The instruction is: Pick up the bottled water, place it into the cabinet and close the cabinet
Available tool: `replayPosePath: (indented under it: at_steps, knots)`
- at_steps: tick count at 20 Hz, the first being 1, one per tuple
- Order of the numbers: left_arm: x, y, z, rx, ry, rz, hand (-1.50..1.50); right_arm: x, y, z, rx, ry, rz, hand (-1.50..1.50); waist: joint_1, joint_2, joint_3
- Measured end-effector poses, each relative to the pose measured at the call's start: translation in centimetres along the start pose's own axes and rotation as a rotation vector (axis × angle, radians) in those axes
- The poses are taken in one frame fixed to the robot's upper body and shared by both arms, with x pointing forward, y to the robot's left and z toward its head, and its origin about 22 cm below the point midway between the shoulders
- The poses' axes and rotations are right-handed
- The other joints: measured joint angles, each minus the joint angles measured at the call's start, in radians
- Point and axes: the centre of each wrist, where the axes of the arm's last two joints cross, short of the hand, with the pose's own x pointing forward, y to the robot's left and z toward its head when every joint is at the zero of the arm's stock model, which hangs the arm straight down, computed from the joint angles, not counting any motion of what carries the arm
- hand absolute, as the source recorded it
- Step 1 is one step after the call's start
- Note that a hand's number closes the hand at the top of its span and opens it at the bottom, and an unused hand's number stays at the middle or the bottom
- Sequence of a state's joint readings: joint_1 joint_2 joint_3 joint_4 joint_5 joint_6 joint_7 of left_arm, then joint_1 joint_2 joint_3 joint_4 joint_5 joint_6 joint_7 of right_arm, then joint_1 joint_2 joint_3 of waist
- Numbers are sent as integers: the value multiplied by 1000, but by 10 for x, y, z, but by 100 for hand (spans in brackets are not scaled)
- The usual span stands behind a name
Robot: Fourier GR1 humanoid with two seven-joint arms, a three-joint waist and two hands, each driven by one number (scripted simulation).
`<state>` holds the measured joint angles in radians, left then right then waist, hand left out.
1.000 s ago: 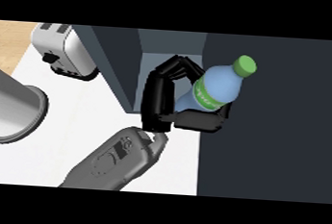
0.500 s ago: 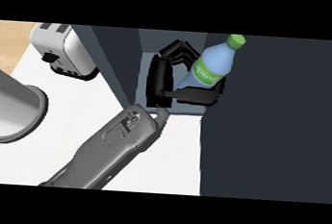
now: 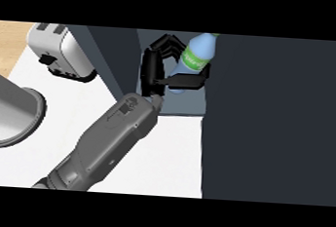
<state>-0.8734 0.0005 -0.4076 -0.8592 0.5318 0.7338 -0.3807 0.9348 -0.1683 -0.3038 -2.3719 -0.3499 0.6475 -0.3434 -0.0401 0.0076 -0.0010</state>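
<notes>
Moved toward the cabinet [image 3: 271, 117], bottled water [image 3: 196, 56] points cap up-right, clasped by robot hand [image 3: 155, 71].

A silver toaster [image 3: 59, 50] stands at the white counter's [image 3: 172, 159] far left.

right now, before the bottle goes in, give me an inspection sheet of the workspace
surface: white counter, crossed by one grey forearm
job's things: bottled water, green label, held tilted at the mouth of the cabinet; cabinet open, bottle not yet set down
clutter: toaster at back left; large grey cylinder at the left edge
robot hand: left robot hand curled round the bottled water; right robot hand not in view
cables: nothing seen
surroundings: wood-toned strip beyond the counter's far left corner
</notes>
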Motion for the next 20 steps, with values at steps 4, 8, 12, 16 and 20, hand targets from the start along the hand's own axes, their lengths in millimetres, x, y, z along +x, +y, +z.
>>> replayPosePath:
  at_steps: [4,8,12,16,20]
  knots:
    - [-10,6,-9,24,-4,-11,150,0,-1,-1,3,-6,-7,-150,-4,3,0]
    - [-15,10,-23,21,-24,-66,150,-3,2,-4,7,-24,-31,-150,-6,3,0]
    - [-19,14,-35,7,-28,-172,-150,-5,3,-4,8,-32,-49,-150,-10,5,0]
    - [-19,11,-43,0,-29,-246,-150,-4,0,-6,19,-29,-40,-150,-14,7,0]
    - [-20,12,-50,7,-23,-293,-150,-6,1,-11,19,-43,-46,-150,-22,11,0]
